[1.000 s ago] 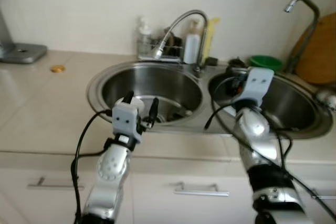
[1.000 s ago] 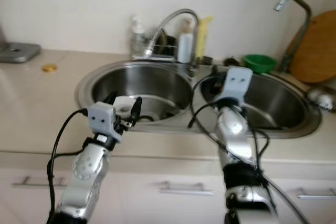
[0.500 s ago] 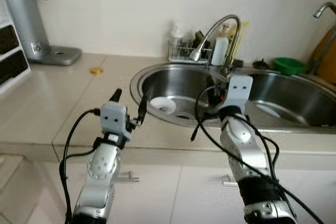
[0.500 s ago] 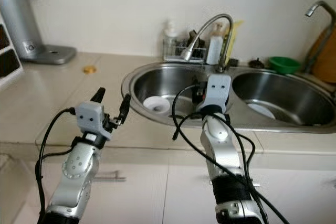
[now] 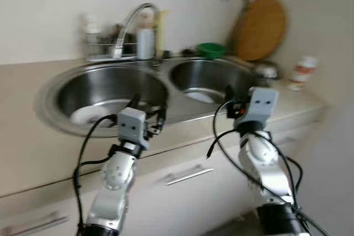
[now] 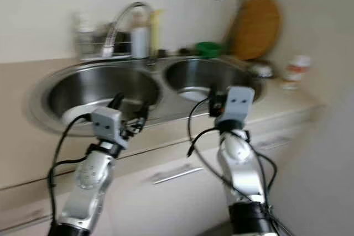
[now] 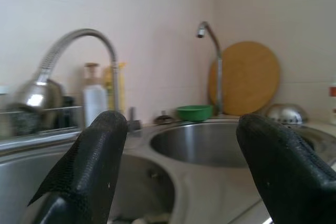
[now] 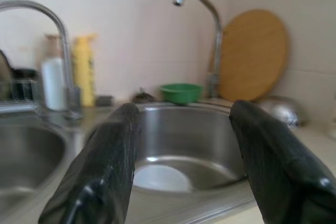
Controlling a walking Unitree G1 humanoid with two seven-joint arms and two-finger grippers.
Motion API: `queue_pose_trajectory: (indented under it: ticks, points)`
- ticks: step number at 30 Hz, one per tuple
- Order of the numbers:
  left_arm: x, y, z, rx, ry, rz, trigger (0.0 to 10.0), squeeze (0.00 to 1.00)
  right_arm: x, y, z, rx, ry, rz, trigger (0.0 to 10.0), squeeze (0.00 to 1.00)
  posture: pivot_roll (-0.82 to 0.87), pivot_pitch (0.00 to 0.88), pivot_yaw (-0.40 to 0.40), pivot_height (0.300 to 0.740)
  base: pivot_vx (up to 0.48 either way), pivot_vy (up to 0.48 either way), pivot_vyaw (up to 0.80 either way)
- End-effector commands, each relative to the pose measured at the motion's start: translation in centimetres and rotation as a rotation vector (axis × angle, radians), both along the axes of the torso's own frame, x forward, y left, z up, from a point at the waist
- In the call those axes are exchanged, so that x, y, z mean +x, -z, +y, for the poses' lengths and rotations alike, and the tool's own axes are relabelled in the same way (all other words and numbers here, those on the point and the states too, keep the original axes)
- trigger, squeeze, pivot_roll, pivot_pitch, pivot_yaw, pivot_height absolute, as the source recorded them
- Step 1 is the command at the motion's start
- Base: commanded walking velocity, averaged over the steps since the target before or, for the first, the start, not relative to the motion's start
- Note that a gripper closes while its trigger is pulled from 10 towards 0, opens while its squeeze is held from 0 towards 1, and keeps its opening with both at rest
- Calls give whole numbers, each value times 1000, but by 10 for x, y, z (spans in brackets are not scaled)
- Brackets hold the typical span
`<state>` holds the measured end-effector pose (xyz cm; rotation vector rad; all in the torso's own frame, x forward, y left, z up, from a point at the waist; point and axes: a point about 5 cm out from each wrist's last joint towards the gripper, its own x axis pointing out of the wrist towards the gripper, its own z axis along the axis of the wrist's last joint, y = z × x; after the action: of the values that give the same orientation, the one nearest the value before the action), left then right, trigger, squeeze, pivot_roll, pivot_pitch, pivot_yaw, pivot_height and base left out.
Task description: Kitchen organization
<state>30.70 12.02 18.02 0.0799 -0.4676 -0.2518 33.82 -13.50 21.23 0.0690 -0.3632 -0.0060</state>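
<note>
Before the robot, the double sink [image 5: 177, 115] now sits at a slant, ahead and to the left, where half a second ago the head views looked further toward the robot's left, at the bare stretch of bench with a grey appliance base on it. The whole picture has swung and blurred, so this is the robot turning, not the things moving. A white plate [image 5: 91, 116] lies in the left basin and another white dish [image 8: 160, 177] in the right basin; these look like the likeliest things to tidy, though the task names none. Behind them stand the curved faucet [image 5: 128, 23], a white bottle [image 5: 145, 42], a green bowl [image 5: 212, 50] and a round wooden cutting board [image 5: 260, 29] leaning on the wall. The left gripper [image 5: 148, 113] and right gripper [image 8: 181, 145] hang in front of the bench edge, fingers spread wide and empty. I judge the robot is scanning for its next job, with no reach begun.
</note>
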Motion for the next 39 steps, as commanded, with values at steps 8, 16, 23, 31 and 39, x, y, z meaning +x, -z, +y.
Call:
queue_pose_trajectory:
  ticks: [8, 16, 23, 31, 39]
  points:
    - [-1, 0, -3, 16, 5, -14, 10000, 0, -8, -8, 3, 6, -10, -48, 10000, 0, 58, 0, -55, 740, 0, 0, -800]
    - [0, 2, -3, 33, 6, -5, 10000, 0, -10, -6, 6, 15, -11, -43, 10000, 0, 55, 0, -49, 740, 0, 0, -800]
    - [0, 3, -5, 31, 13, 4, 10000, 0, -10, -4, 2, 22, 29, -26, 10000, 0, 51, 0, -44, 740, 0, -420, -800]
    - [-1, 3, -5, 16, 17, -3, 10000, 0, -10, -3, -1, 30, 54, -20, 10000, 0, 48, 0, -46, 740, 0, 0, -800]
    - [-2, 5, -5, 13, 16, 6, 10000, 0, -8, -2, -6, 38, 105, -6, 10000, 0, 46, 0, -50, 740, 0, 0, -800]
